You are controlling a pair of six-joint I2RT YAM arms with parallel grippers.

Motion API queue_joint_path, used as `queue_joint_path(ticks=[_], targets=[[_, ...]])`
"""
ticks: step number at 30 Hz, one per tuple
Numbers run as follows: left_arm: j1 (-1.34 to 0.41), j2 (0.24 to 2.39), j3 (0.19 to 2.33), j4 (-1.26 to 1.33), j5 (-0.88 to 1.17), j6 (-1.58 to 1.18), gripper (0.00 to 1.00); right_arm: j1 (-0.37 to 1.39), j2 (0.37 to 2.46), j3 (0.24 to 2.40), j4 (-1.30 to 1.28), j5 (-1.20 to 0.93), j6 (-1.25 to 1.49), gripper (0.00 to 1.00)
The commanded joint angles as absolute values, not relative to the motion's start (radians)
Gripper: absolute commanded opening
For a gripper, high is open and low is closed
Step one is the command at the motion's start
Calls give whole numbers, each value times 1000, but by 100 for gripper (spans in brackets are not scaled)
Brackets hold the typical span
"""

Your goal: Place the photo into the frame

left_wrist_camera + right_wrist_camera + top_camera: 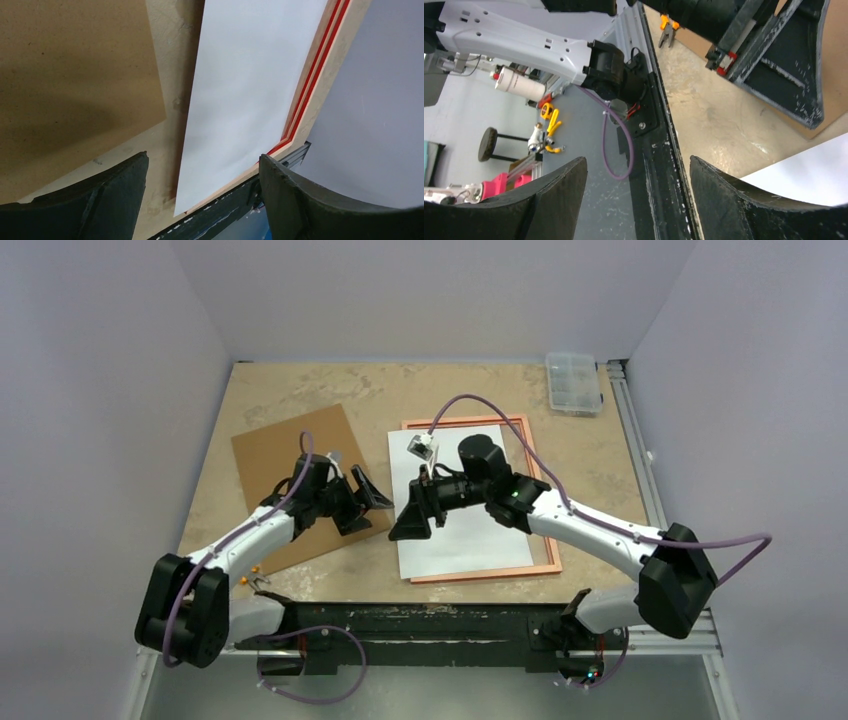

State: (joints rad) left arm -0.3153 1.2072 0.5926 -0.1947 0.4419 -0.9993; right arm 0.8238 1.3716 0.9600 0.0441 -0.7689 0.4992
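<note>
the left arm's black two-finger gripper [202, 167] stands wide apart and holds nothing, above the right edge of the one flat, matte brown rectangular backing board [275, 455]. the right arm's black two-finger gripper [638, 170] is spread wide too and grips nothing, over the left edge of the large rectangular paper photo [455, 540]. that single smooth sheet lies plain white back up on the thin-edged rectangular frame [520, 422], copper-brown back up with a red inner lip, and overhangs the frame's left side. one small clear plastic box [573, 380] sits at the far right of the mottled beige table [590, 470].
</note>
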Motion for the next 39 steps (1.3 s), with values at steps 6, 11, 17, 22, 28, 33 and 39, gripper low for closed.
queue_joint_path(ticks=[6,11,17,22,28,33,39], targets=[[-368,1396,624,-22,445,-970,72,658,1336,957,31,-683,613,75],[-406,1519,667,79,450,-993,66,492,1288,879,66,-758,666,75],[-411,1583,677,175,467,-1022,49,416,1248,871,4,-770,631,75],[-414,1583,693,184,474,-1019,29,403,1247,871,2,-778,627,75],[-435,1540,729,106,437,-989,15,397,1251,874,2,-783,627,75],[-460,1590,789,93,451,-983,12,396,1256,876,1,-791,629,75],[-493,1649,876,51,453,-964,11,393,1253,869,-15,-790,625,75]])
